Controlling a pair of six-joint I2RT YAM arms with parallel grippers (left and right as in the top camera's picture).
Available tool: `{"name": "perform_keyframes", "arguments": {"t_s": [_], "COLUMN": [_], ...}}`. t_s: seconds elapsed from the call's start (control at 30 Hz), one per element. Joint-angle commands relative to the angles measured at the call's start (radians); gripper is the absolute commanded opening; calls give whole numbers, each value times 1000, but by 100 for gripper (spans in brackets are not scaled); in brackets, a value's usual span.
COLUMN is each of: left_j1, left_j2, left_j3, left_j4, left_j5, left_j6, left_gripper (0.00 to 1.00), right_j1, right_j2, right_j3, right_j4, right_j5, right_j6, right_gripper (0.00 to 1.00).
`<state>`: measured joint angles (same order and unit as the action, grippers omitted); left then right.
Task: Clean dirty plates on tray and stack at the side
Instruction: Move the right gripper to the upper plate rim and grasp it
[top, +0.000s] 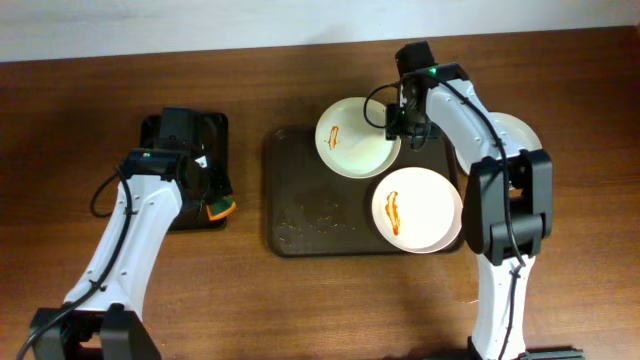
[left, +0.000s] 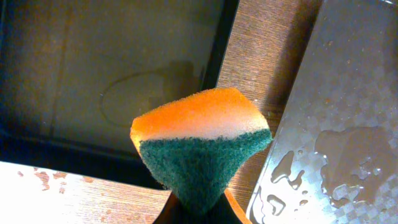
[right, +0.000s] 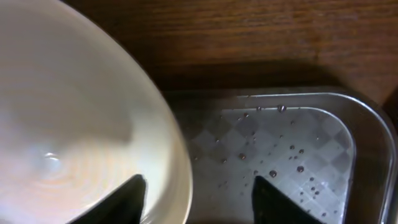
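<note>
Two white plates with orange sauce stains lie on the dark tray (top: 300, 225): one at the back (top: 350, 140), one at the front right (top: 418, 208). My right gripper (top: 405, 125) is open, its fingers either side of the back plate's right rim (right: 180, 162). A clean white plate (top: 515, 132) lies on the table right of the tray, partly hidden by the right arm. My left gripper (top: 215, 200) is shut on an orange and green sponge (left: 202, 146) over the right edge of the small black tray (top: 190, 130).
The wet dark tray floor shows water drops in the right wrist view (right: 280, 149) and the left wrist view (left: 348, 143). Brown wooden table (top: 80, 100) lies all around. The small black tray (left: 93, 74) is left of the big one.
</note>
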<state>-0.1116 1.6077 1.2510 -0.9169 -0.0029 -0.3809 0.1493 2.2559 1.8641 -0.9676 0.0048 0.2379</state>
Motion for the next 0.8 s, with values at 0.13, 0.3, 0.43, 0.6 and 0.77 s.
{"name": "perform_keyframes", "arguments": {"t_s": [0.13, 0.3, 0.43, 0.6, 0.77], "left_j1": [3, 3, 3, 3, -9], "left_j2": [3, 3, 3, 3, 3], "left_j3": [-7, -7, -7, -7, -7], "left_j4": [3, 3, 11, 3, 19], "left_j5": [8, 7, 8, 10, 145], "left_j6": [16, 16, 16, 16, 110], "left_gripper": [0, 0, 0, 0, 0], "right_j1": [-5, 13, 91, 177, 221], "right_j2": [44, 45, 45, 45, 45], "right_j3": [-13, -17, -17, -18, -63], "right_j4": [1, -37, -85, -142, -177], "right_j5": [-167, -190, -193, -193, -193], "right_j6": [3, 3, 2, 38, 53], "right_gripper": [22, 4, 4, 4, 4]}}
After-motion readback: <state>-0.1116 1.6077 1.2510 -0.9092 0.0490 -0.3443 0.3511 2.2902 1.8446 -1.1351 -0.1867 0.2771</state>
